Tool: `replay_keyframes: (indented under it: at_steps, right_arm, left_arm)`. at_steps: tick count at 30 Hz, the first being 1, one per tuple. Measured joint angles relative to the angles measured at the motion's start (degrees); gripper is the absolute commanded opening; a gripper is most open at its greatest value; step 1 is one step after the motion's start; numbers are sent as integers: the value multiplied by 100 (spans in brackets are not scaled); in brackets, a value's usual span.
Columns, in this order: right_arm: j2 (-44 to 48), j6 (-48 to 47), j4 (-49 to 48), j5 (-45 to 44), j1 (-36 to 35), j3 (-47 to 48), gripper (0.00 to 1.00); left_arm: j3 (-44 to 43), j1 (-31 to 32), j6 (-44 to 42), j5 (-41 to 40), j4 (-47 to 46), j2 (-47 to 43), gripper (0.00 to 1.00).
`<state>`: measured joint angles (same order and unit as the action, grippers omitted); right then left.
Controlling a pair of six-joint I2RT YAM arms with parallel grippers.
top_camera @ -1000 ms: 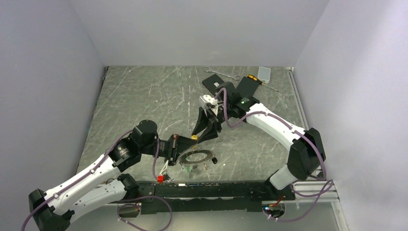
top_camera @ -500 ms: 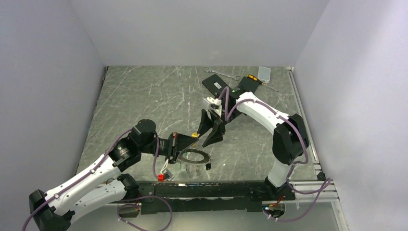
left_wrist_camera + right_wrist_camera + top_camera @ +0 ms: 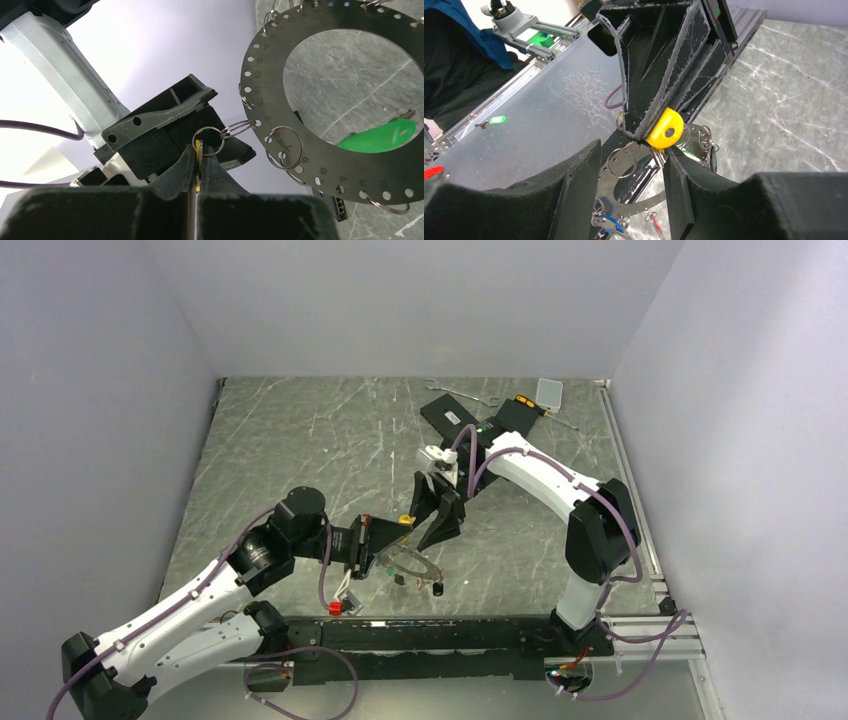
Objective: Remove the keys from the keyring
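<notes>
The keyring [image 3: 412, 567] is a flat dark metal hoop with numbered holes, hanging tilted well above the table. Keys hang from it on small split rings: green [image 3: 381, 138], blue [image 3: 610, 223], red [image 3: 657, 223]. My left gripper [image 3: 400, 526] is shut on the yellow key [image 3: 404, 520], which also shows in the left wrist view [image 3: 198, 148] and is linked to the hoop [image 3: 270, 90] by split rings. My right gripper [image 3: 437, 516] is open; in the right wrist view [image 3: 631, 155] its jaws straddle the hoop [image 3: 624, 182] just under the yellow key [image 3: 665, 129].
A black flat box [image 3: 449, 415], a silver wrench [image 3: 460, 393], a black device with orange marks [image 3: 517, 412] and a small pale box [image 3: 549, 392] lie at the back. A red piece [image 3: 334, 609] is fixed to my left arm's wrist.
The hoop still hangs tilted from the yellow key. My right gripper has shifted slightly down and left toward that key.
</notes>
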<state>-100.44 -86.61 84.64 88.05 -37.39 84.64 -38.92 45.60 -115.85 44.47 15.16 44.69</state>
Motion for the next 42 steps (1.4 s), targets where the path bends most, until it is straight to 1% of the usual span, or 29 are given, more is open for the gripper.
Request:
replay_keyframes:
  at_steps: [7, 15, 28, 36, 42]
  right_arm:
    - [-4, -44, 24, 33, -92, 125, 41]
    - [-199, -87, 37, 76, -179, 125, 38]
    - [-264, -98, 33, 96, -190, 125, 0]
    - [-264, 127, 33, 179, -63, 122, 0]
    - [-422, 527, 13, 190, 166, 295, 0]
  left_arm:
    - [0, 2, -2, 11, -72, 20, 0]
    - [-24, 2, 4, -28, -72, 55, 0]
    - [-55, 20, 2, -55, -76, 31, 0]
    - [-26, 13, -15, -612, -173, -155, 0]
    - [313, 9, -192, -1174, -555, -391, 0]
